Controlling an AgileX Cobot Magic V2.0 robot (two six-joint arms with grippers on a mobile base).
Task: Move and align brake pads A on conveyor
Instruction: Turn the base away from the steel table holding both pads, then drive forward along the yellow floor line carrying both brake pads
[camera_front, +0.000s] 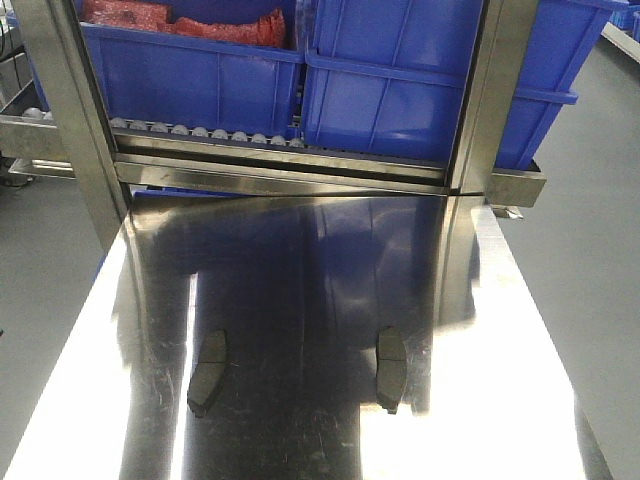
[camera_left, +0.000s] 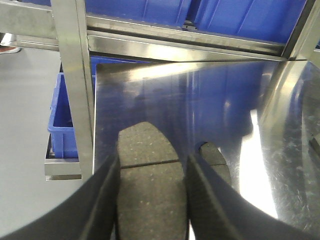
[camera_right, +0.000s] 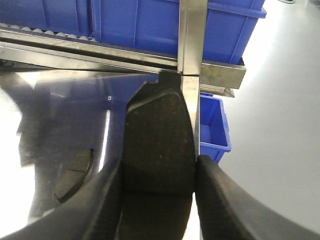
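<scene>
Two dark grey brake pads lie on the shiny steel table (camera_front: 300, 260), one at the left (camera_front: 208, 373) and one at the right (camera_front: 391, 369). No arm shows in the front view. In the left wrist view my left gripper (camera_left: 152, 167) is shut on a third grooved pad (camera_left: 149, 150), with the left table pad (camera_left: 216, 159) just to its right. In the right wrist view my right gripper (camera_right: 159, 167) is shut on a fourth pad (camera_right: 159, 135), with the right table pad (camera_right: 75, 172) to its left. The conveyor runs along the table's far edge.
A steel rack with a roller track (camera_front: 210, 132) carries large blue bins (camera_front: 420, 80) across the table's far edge. Steel uprights (camera_front: 75, 120) stand at the far corners. A smaller blue bin (camera_left: 62, 120) sits on the floor by the left side, another (camera_right: 212, 125) by the right.
</scene>
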